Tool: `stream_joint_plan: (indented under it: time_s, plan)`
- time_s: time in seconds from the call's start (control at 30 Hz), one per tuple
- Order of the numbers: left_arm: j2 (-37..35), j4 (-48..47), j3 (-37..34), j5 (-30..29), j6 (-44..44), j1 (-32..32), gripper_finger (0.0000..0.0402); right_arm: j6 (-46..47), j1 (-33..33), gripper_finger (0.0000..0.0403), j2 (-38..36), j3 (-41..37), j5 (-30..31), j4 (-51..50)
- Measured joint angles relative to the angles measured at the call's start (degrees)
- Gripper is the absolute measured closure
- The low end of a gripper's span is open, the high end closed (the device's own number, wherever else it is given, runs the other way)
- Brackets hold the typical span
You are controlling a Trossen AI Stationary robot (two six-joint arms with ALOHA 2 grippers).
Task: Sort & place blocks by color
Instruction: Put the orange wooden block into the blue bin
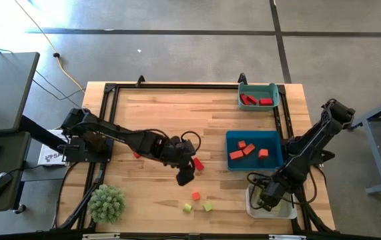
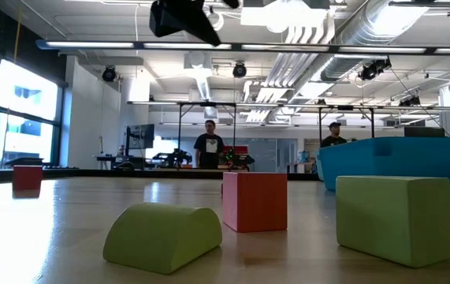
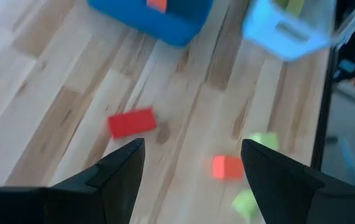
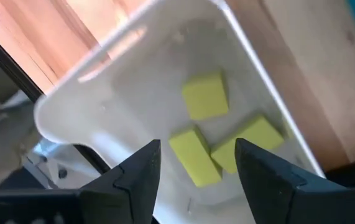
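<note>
Loose blocks lie on the wooden table: a red bar, another red one, an orange cube and two yellow-green blocks. My left gripper hangs open above the table's middle. In its wrist view the red bar and the orange cube lie ahead of its fingers. My right gripper stands open over the white bin at the near right. Three yellow-green blocks lie on the bin's floor.
A blue bin with orange blocks stands right of centre. A teal bin with red blocks is at the far right. A spiky green plant ball sits at the near left. People stand in the room beyond.
</note>
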Motion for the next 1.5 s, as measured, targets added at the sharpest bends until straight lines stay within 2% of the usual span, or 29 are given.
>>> stream_joint_plan:
  time_s: [0.13,0.4,0.63,0.87,1.5]
  plan:
    - [1.11,0.95,-0.05,-3.17,-1.29,-1.92,0.0147,0.03,-0.62,0.021,-1.87,0.0,4.66,-0.19]
    - [6.29,6.73,0.03,-4.61,-1.24,-4.9,0.0147,0.01,-4.91,0.021,-3.36,0.0,12.6,-0.95]
    - [11.72,8.18,0.0,-7.2,-1.09,-7.01,0.0147,-0.58,-7.4,0.021,-3.33,0.0,13.14,-1.44]
    - [16.03,10.09,0.02,-7.21,-1.09,-9.06,0.0147,-1.02,-8.26,0.021,-3.32,0.0,13.15,-1.91]
    - [20.97,14.36,-0.01,-6.75,-1.1,-11.72,0.0147,-1.04,-8.44,0.021,-3.31,0.0,14.43,-2.37]
